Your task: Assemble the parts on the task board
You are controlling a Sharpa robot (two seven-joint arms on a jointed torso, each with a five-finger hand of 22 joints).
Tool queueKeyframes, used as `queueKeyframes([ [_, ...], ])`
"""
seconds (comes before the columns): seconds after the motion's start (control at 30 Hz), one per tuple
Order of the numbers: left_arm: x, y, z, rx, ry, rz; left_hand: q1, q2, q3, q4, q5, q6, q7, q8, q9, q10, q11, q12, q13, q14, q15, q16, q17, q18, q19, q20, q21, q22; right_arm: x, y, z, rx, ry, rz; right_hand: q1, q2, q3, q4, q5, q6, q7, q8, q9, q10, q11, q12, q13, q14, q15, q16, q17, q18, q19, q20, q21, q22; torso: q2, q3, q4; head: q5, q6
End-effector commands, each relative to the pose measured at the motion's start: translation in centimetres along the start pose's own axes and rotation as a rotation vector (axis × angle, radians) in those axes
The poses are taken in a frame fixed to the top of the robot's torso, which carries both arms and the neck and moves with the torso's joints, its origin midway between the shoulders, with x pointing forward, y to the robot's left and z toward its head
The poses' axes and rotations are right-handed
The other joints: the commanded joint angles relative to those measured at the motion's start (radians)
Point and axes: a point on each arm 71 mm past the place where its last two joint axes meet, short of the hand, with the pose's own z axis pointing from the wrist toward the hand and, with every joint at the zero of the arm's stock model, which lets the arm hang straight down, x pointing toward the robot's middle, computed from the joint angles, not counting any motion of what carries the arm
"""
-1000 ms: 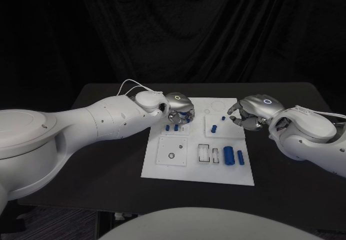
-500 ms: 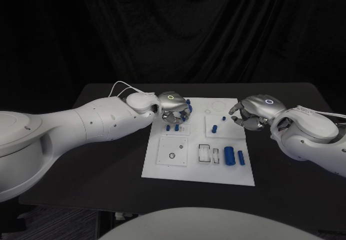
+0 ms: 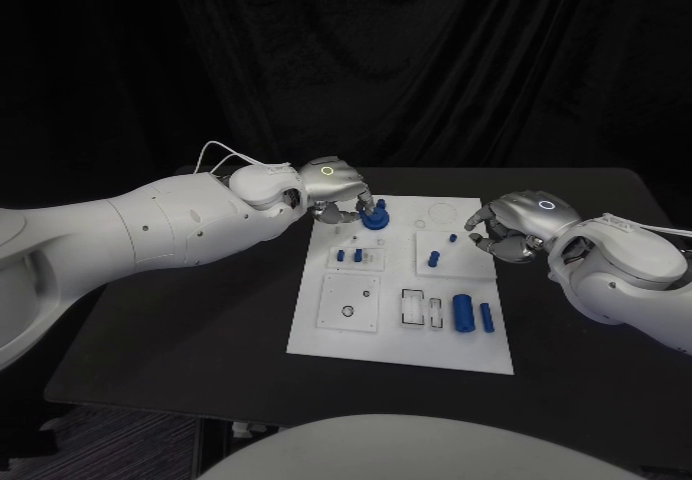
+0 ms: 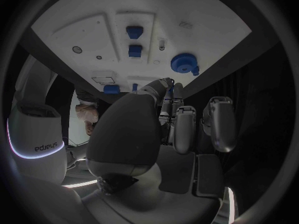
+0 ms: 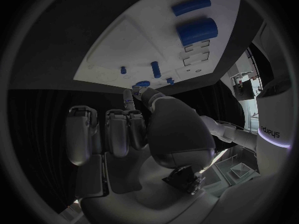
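The white task board (image 3: pixel 346 335) lies in the middle of the black table. A round blue part (image 3: pixel 375 217) with a short stub sits on its far left corner, also in the left wrist view (image 4: pixel 184 63). My left hand (image 3: pixel 335 188) hovers just beside that part, fingers (image 4: pixel 177 129) closed and holding a small blue part. Two blue pegs (image 3: pixel 349 256) stand below it. My right hand (image 3: pixel 522 225) is at the board's right edge with its fingers (image 5: pixel 118 129) bent and nothing in them, close to a small blue peg (image 3: pixel 451 238). Another peg (image 3: pixel 433 258) stands nearby.
Two blue cylinders (image 3: pixel 463 311) lie near the board's front right, beside two rectangular slots (image 3: pixel 410 305). A round recess (image 3: pixel 437 212) marks the far side. Bare black table surrounds the board, with dark curtain behind.
My left hand carried a small blue part from over the two pegs to the board's far left corner, and the part is still held in the fingers. The right hand has hardly moved.
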Motion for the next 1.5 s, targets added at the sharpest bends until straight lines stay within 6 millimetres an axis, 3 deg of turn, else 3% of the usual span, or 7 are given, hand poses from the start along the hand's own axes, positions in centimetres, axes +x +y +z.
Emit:
queueKeyframes([
  [0.03,-0.2,-0.3,0.0,0.009,0.022,-0.008,-0.003,0.007,0.006,0.000,0.004,-0.002,-0.001,-0.009,0.003,0.010,0.002,-0.008,-0.004,-0.005,0.000,-0.006,0.000,-0.014,0.003,-0.003,-0.005,0.181,0.1,-0.1,0.0,0.014,0.008,-0.004,-0.008,0.006,0.008,-0.001,0.004,0.005,-0.002,-0.003,-0.001,0.043,-0.005,-0.008,0.177,0.082,-0.006,-0.003,0.146,0.004,0.053,-0.007,-0.007,0.227,0.001,-0.0028,0.0027,0.003,0.000],
  [0.3,0.4,-0.5,-0.2,0.015,0.078,-0.031,-0.007,0.004,0.007,-0.002,-0.004,-0.003,-0.001,-0.013,0.002,0.022,0.002,-0.016,-0.014,-0.003,0.000,-0.004,0.002,-0.017,0.008,-0.002,0.004,0.184,0.2,0.1,0.1,0.009,0.011,-0.004,-0.008,0.006,0.008,-0.001,0.004,0.005,-0.002,-0.003,-0.001,0.043,-0.005,-0.008,0.177,0.082,-0.006,-0.003,0.146,0.004,0.053,-0.007,-0.007,0.227,0.001,-0.0038,-0.0037,0.006,0.000],
  [0.47,1.0,-0.6,-0.3,0.011,0.101,-0.042,-0.010,0.005,0.008,-0.002,-0.014,-0.002,0.001,-0.016,0.003,0.027,0.003,-0.027,-0.024,-0.005,0.000,-0.008,-0.005,-0.017,0.009,-0.002,0.004,0.184,0.3,0.0,0.0,0.011,0.018,-0.004,-0.008,0.007,0.009,-0.001,0.004,0.005,-0.002,-0.003,-0.001,0.043,-0.005,-0.008,0.178,0.082,-0.006,-0.004,0.145,0.004,0.053,-0.007,-0.007,0.227,0.002,-0.0034,-0.0012,0.004,0.000],
  [0.87,2.2,-0.5,-0.5,-0.004,0.138,-0.058,-0.013,0.005,0.007,-0.002,-0.020,0.001,0.002,-0.016,0.004,0.030,0.004,-0.035,-0.031,-0.009,0.001,-0.013,-0.014,-0.016,0.006,-0.002,-0.001,0.183,0.4,0.1,0.0,0.008,0.024,-0.004,-0.008,0.007,0.009,-0.001,0.004,0.005,-0.002,-0.003,-0.001,0.043,-0.005,-0.008,0.178,0.082,-0.006,-0.004,0.145,0.004,0.053,-0.007,-0.007,0.227,0.001,-0.0010,-0.0029,0.007,0.000],
  [1.5,3.2,-0.2,-0.7,-0.030,0.143,-0.061,-0.012,0.004,0.009,-0.007,-0.021,0.001,0.004,-0.019,0.004,0.036,0.007,-0.045,-0.040,-0.014,0.003,-0.018,-0.024,-0.014,0.001,-0.001,-0.009,0.180,0.4,0.2,0.0,0.006,0.022,-0.003,-0.008,0.007,0.009,-0.001,0.004,0.005,-0.002,-0.003,-0.001,0.043,-0.005,-0.008,0.178,0.082,-0.006,-0.004,0.145,0.004,0.053,-0.007,-0.007,0.227,0.000,-0.0008,-0.0036,0.004,0.000],
])
